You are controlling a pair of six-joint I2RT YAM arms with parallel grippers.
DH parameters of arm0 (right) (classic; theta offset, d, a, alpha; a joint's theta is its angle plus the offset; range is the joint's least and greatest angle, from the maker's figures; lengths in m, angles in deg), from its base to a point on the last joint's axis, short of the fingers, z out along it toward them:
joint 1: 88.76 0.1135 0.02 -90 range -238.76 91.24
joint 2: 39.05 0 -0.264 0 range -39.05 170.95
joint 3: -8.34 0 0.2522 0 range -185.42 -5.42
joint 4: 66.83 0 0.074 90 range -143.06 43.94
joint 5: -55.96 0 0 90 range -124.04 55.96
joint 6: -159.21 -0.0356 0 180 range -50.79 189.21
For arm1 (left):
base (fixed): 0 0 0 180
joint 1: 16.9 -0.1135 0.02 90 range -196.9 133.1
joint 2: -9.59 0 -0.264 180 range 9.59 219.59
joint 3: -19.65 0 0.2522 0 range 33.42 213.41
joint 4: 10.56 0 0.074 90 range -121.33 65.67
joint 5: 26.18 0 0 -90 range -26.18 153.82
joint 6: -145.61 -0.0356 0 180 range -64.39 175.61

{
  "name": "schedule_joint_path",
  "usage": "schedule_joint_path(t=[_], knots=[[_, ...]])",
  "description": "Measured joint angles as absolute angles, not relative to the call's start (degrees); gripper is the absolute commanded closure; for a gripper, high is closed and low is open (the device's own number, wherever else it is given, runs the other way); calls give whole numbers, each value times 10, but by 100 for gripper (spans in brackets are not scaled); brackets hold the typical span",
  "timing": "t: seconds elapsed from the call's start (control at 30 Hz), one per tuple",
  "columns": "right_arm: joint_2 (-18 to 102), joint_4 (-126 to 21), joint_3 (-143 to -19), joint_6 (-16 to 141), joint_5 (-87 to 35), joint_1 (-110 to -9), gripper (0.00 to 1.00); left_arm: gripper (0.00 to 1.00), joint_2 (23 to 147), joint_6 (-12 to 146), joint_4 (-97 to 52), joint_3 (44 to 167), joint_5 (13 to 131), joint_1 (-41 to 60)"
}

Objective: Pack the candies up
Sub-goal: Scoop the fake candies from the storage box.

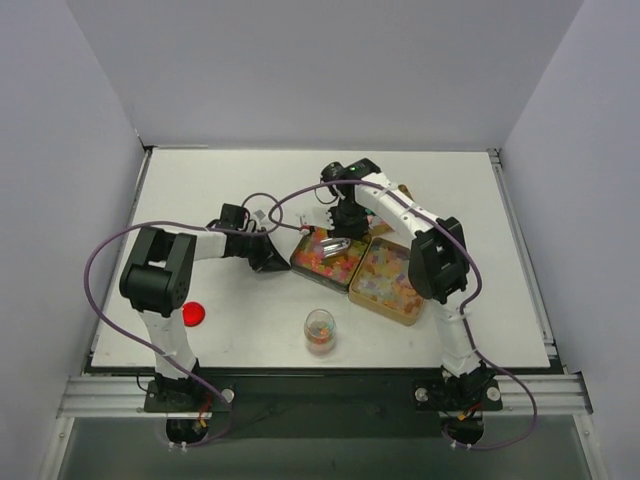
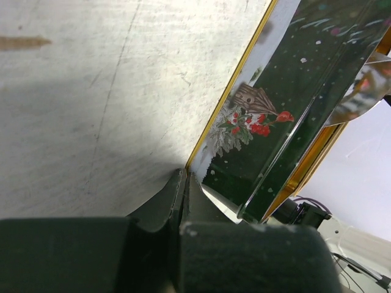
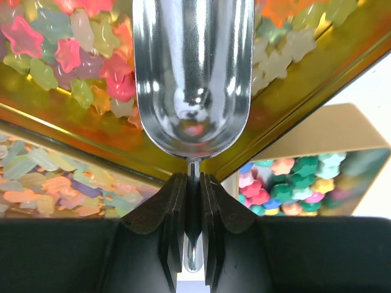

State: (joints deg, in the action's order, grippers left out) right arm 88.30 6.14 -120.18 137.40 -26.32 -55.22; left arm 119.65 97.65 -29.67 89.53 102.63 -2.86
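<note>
White bench [image 1: 200,190]: candies [image 1: 385,275] fill two tins [image 1: 380,308] centre-right, more in near jar [image 1: 320,330]. Right tool [image 3: 192,189] clamps metal scoop [image 3: 192,73] above them. Left tool [image 2: 184,183] closed at tin's corner.

Two tins sit side by side on the surface [image 1: 220,190], right of centre: the left tin [image 1: 300,268] a little farther back, the right tin [image 1: 385,310] just beside it and nearer the arms. Candies [image 1: 385,280] lie in both (and in the jar [image 1: 320,330], which stands alone in front of the tins). The scoop [image 3: 192,73] hangs over the left tin, its handle between the fingers of the right pincer [image 3: 190,183]. The left pincer [image 2: 185,177] sits at that tin's left corner, outside it. The round lid [image 1: 194,314] lies well apart to the left, beside the left arm.
</note>
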Motion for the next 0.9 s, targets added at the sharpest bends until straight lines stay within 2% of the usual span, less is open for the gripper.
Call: schedule_joint_path(t=[0.47,0.9], knots=[[904,29,-1209,1447,-277,-498,100,100,1202,970,-299,905,1024,-21],[909,6,-1162,1453,-214,-521,100,100,1202,954,-308,911,1024,-17]])
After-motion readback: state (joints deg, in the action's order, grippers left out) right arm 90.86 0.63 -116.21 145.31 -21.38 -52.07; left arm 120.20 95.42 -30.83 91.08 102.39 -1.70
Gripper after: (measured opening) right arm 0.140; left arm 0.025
